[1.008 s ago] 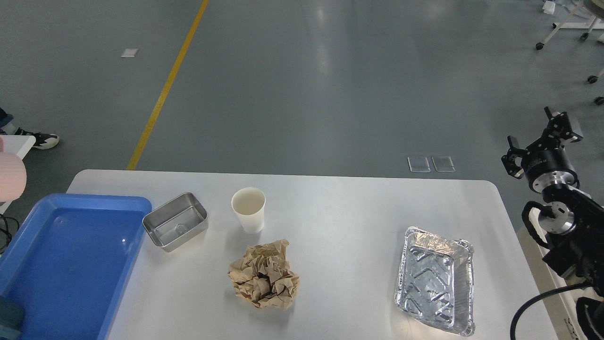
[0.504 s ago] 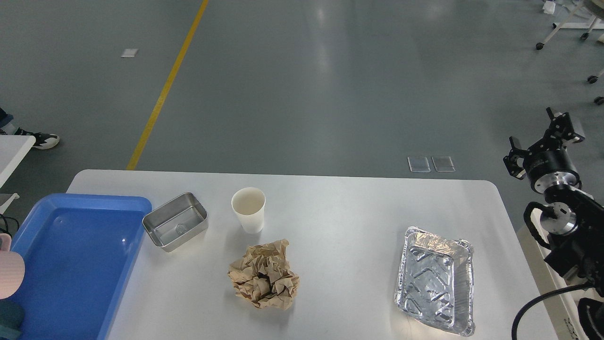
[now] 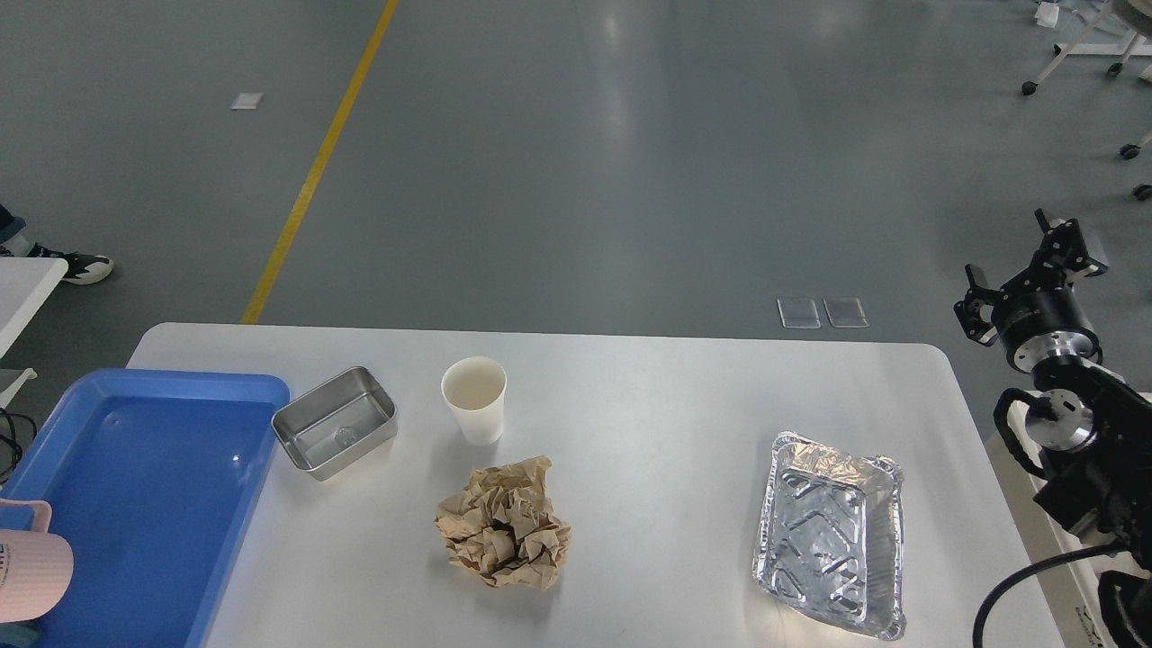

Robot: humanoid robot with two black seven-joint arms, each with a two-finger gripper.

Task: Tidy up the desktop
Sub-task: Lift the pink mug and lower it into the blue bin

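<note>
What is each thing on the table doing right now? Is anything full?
Paper cup: upright, looks empty.
Steel tin: upright, empty.
Brown paper: crumpled.
Foil tray: empty.
Blue tray: empty, except a teal thing at its near corner.
Right gripper: open, holding nothing.

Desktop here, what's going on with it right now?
The left gripper is lowering a pink mug toward the blue tray. The desktop holds a paper cup, a crumpled paper wad, a steel tin, a foil tray and a blue tray. The right gripper hovers open off the right edge; the pink mug shows at lower left.
</note>
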